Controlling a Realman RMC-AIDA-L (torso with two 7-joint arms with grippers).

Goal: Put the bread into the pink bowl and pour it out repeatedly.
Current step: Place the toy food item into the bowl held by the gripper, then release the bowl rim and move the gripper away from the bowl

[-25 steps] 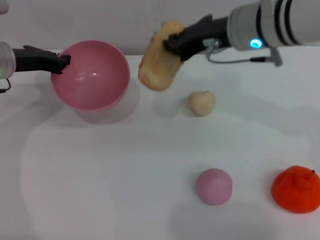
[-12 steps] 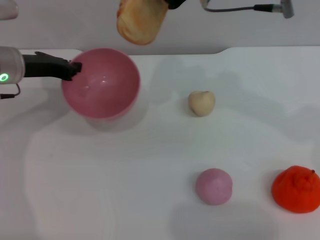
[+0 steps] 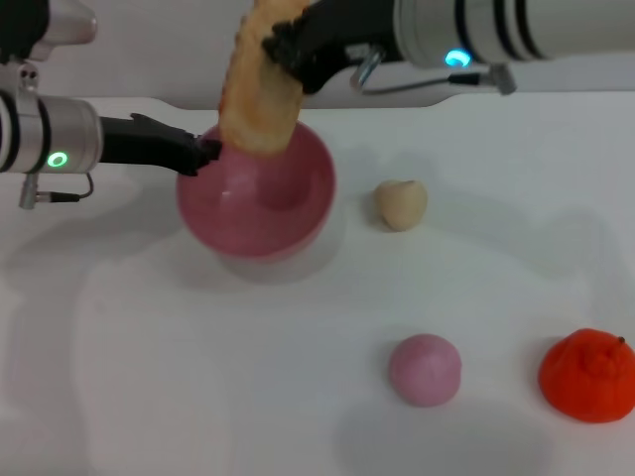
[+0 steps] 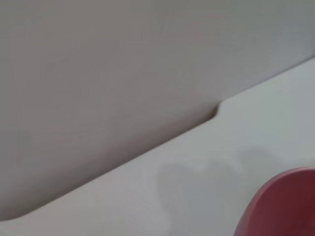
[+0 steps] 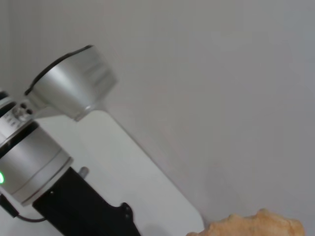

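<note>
The right claw (image 3: 283, 45) pinches the bread (image 3: 258, 94) by its upper end, so it hangs end-down over the pink bowl (image 3: 260, 213), while the left claw (image 3: 206, 154) is pressed onto the bowl's far-left rim. To drop it cleanly, I judge the loaf should come lower and centred before release. The bowl's inside looks empty; it stands on the desk (image 3: 198, 377).

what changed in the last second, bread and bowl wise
The right claw carried the bread up and toward the robot's left; it now hangs end-down over the pink bowl, lower end at its rim. The left claw, clamped on the rim throughout, slid the bowl toward the robot's right, under the bread. The cream bun, pink ball and orange toy stayed put.
</note>
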